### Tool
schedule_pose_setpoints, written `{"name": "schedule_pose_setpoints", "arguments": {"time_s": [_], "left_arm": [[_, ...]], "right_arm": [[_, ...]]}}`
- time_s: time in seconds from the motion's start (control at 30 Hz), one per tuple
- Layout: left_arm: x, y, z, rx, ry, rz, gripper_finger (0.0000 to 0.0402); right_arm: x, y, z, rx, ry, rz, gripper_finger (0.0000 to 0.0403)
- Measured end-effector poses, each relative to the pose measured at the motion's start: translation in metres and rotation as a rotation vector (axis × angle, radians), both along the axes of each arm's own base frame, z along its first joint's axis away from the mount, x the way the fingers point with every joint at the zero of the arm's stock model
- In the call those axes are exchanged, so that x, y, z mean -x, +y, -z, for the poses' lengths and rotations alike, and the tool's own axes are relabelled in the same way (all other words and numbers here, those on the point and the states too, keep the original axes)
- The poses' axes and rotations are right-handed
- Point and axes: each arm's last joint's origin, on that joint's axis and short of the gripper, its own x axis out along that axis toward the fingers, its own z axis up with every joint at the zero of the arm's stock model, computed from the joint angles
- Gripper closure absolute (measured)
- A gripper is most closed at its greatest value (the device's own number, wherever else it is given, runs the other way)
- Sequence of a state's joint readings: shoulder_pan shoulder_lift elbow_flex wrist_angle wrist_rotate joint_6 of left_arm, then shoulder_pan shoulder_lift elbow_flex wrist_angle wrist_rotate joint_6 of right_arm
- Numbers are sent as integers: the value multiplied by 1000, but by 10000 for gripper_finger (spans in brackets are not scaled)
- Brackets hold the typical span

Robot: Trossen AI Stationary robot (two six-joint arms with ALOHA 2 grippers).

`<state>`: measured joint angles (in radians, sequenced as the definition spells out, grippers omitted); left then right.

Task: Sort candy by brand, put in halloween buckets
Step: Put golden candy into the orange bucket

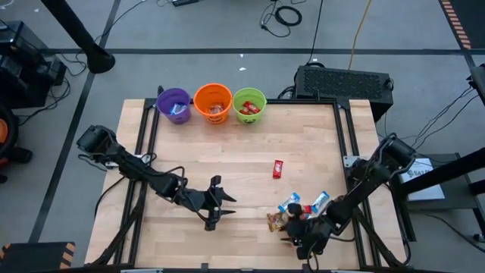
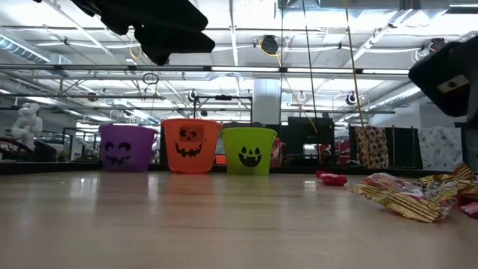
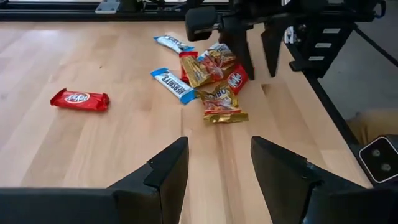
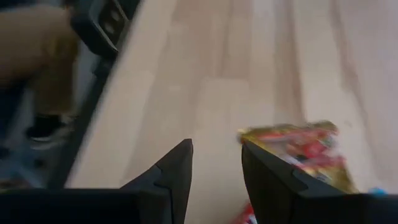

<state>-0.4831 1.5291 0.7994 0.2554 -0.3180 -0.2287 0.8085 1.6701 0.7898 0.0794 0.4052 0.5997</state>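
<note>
Right gripper over the candy pile: risk of a mixed or missed pick

I have the right gripper (image 1: 297,241) hovering at the near edge of the pile (image 1: 297,211), fingers parted and empty; the left gripper (image 1: 214,215) waits beside the pile, also parted and empty. The wrappers overlap, so I judge that closing here could take two brands at once, or slide a glossy gold bar (image 4: 297,149) aside. One red bar (image 1: 278,169) lies apart, between the pile and the buckets (image 1: 213,104), which stand in a row well beyond the pile, each already holding candy.
</note>
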Motion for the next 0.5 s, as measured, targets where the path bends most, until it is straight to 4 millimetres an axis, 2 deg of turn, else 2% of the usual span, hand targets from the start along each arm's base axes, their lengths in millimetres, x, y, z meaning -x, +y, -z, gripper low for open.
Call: {"name": "schedule_pose_setpoints", "arguments": {"time_s": [0.2,0.5], "left_arm": [[0,1,0,-20,-6,-27,219],[-2,5,0,-25,-5,-44,219]], "right_arm": [[7,-2,6,135,20,-2,273],[7,-3,15,198,39,-12,267]]}}
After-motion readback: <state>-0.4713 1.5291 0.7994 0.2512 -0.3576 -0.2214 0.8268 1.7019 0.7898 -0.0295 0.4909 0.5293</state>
